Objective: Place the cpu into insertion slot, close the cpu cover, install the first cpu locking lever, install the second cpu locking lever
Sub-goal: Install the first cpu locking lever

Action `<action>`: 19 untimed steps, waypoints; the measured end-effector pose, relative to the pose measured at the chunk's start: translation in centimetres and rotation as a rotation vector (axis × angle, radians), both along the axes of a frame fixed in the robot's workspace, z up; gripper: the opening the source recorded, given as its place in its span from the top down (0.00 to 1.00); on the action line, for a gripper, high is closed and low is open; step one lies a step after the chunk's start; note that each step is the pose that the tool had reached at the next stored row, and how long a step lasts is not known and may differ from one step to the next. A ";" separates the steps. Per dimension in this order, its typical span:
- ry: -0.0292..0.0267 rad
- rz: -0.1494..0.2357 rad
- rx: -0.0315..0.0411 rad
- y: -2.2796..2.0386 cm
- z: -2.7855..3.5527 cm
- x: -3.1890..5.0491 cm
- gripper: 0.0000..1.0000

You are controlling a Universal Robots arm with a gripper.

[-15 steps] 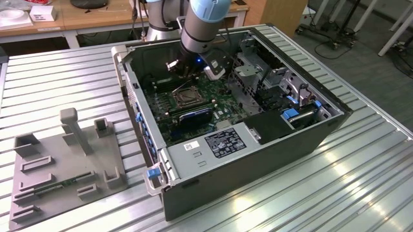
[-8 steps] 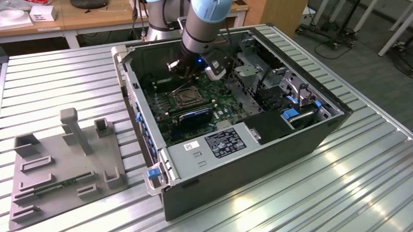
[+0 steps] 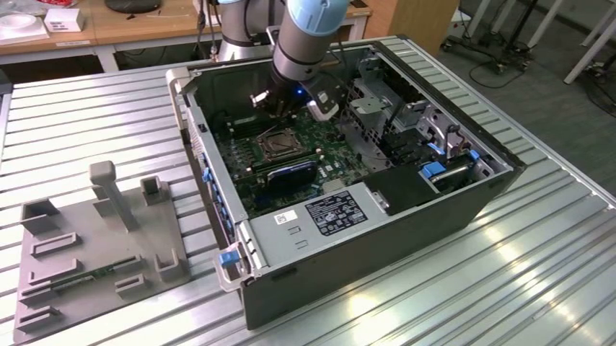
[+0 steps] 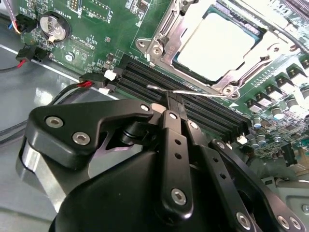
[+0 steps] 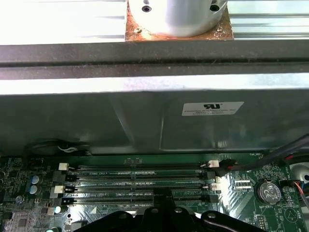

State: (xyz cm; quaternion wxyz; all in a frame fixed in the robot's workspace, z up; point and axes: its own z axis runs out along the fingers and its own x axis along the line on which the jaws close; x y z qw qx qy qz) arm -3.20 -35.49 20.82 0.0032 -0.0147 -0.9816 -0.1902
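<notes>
The cpu (image 4: 217, 42), a pale silvery square, lies in the insertion slot (image 3: 276, 144) on the green motherboard. The cpu cover (image 4: 166, 36), a silvery metal frame, lies down around the chip. A thin silvery locking lever (image 4: 205, 92) sticks out from the socket's corner over the memory slots. My gripper (image 4: 174, 99) is shut, and its narrow black fingertips (image 4: 174, 107) meet right at that lever. In the exterior view the gripper (image 3: 281, 114) hangs inside the open computer case, just behind the socket. The fingertips (image 5: 162, 199) also stand over the memory slots in the first wrist view.
Long black memory slots (image 4: 145, 79) lie between the gripper and the socket. A coin battery (image 4: 52, 26) and red-black cables (image 4: 91, 84) sit on the board's edge. The case walls (image 3: 356, 216) close in on all sides. A grey fixture (image 3: 97, 245) lies on the table at the exterior view's left.
</notes>
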 end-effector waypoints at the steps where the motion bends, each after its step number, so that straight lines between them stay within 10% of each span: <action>1: -0.0001 0.000 0.0001 -0.02 -0.01 0.00 0.89; 19: -0.0002 0.000 -0.0005 0.30 -0.08 0.00 0.89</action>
